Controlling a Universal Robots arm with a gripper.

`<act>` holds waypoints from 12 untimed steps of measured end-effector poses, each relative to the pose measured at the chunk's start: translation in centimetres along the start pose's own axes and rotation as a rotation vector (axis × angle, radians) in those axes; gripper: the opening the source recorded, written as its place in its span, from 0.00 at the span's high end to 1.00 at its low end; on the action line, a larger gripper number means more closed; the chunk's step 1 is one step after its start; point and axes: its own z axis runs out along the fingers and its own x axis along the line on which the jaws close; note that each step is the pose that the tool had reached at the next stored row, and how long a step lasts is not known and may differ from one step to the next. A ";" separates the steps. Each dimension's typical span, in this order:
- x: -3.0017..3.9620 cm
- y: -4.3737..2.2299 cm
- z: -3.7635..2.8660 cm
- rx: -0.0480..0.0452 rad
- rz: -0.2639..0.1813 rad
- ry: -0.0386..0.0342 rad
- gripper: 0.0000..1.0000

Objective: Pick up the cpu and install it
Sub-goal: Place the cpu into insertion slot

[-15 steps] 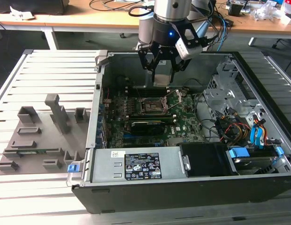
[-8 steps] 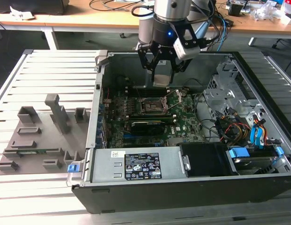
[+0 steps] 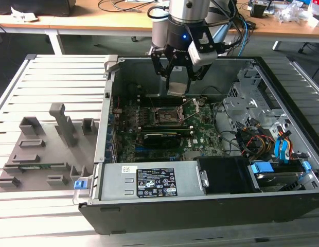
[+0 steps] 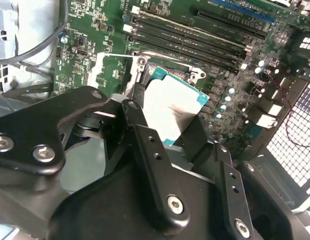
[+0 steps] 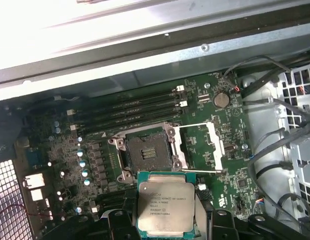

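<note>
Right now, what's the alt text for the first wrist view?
The claw holds the cpu, metal top showing, over the motherboard, close to the open, empty socket. The socket's metal frame is flipped open beside it.

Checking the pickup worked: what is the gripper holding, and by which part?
The gripper holds the cpu, pinched by two opposite edges, above the open socket.
</note>
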 end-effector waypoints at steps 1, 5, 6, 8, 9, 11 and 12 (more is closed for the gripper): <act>0.00 0.00 0.00 0.0018 0.008 -0.0001 0.45; 0.00 0.00 0.00 0.0105 0.044 -0.0005 0.45; 0.00 0.00 0.00 0.0129 0.053 -0.0008 0.45; 0.00 0.00 0.00 0.0159 0.063 -0.0010 0.45; 0.00 0.00 0.00 0.0179 0.071 -0.0011 0.45; 0.00 0.00 0.00 0.0210 0.083 -0.0013 0.45; 0.00 0.00 0.00 0.0242 0.096 -0.0015 0.45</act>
